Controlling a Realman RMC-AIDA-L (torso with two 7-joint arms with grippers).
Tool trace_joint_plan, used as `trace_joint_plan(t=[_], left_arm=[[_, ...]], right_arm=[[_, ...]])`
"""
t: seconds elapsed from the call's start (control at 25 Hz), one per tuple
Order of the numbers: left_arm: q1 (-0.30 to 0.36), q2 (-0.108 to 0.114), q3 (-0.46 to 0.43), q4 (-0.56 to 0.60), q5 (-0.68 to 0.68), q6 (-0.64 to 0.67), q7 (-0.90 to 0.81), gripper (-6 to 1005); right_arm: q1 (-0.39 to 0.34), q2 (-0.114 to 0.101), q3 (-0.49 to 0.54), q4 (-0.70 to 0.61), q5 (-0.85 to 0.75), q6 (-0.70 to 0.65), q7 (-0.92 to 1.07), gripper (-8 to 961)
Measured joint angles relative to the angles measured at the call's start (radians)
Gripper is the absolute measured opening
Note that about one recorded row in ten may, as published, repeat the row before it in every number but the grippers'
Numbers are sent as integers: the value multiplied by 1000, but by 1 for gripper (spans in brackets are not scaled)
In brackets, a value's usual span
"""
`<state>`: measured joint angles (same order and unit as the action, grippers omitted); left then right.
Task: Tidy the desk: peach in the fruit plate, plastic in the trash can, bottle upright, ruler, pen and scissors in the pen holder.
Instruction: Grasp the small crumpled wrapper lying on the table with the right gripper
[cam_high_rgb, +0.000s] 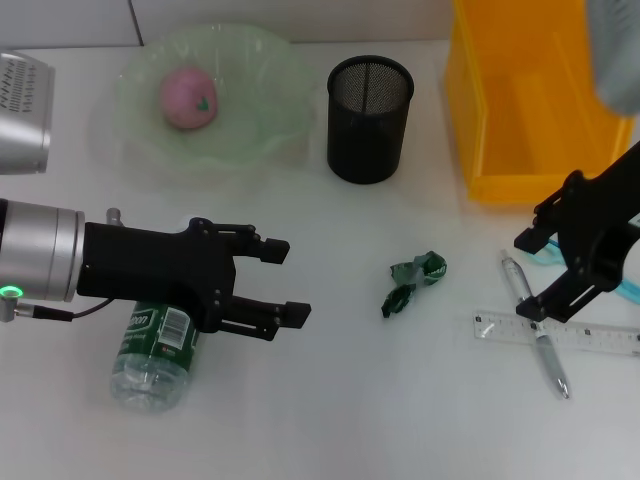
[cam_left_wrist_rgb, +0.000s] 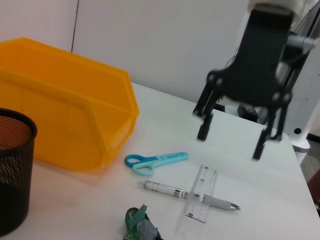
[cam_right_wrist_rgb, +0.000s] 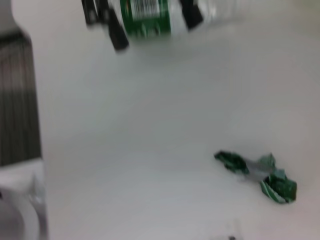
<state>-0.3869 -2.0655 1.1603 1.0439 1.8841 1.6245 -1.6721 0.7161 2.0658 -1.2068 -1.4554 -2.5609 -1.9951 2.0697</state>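
White tabletop (cam_high_rgb: 330, 400) fills the head view, with everything laid out on it. Nearest, at about 8 o'clock, a clear bottle (cam_high_rgb: 152, 355) with a green label lies on its side. The left gripper (cam_high_rgb: 282, 282) hovers just above and beside it, fingers spread apart, holding nothing. At 4 o'clock a pen (cam_high_rgb: 538, 338) lies crossed over a clear ruler (cam_high_rgb: 556, 332), the two touching. The right gripper (cam_high_rgb: 529, 279) hangs over them with its fingers apart, also holding nothing. Light blue scissors (cam_left_wrist_rgb: 156, 160) lie just beyond the pen, toward the yellow bin; the head view hides most of them behind the right gripper. Near the middle of the tabletop, a crumpled green plastic wrapper (cam_high_rgb: 414, 282) sits on its own, well apart from the bottle and near the pen. Farther back, at 12 o'clock, a black mesh pen holder (cam_high_rgb: 369, 119) stands upright. At 10 o'clock a pale green fruit plate (cam_high_rgb: 270, 90) holds a pink peach (cam_high_rgb: 187, 97). At 2 o'clock the yellow bin (cam_high_rgb: 520, 110) sits against the far edge.
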Motion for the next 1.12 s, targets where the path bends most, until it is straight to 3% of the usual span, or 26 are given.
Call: trace_joint_plan(t=[0.24,0.6,1.12], left_arm=[[-7,0,-3,-12,2,-8,0,829],[-18,1,-10,-39,3,-15,-3,828],[-22,12,-18,-41,3,-12,-18,826]], right_arm=[[32,14,-128,68,-67,150,-14,754],[75,18,-271,280,18,441,-97,753],[158,19,-309,496,58,545,-153,723]])
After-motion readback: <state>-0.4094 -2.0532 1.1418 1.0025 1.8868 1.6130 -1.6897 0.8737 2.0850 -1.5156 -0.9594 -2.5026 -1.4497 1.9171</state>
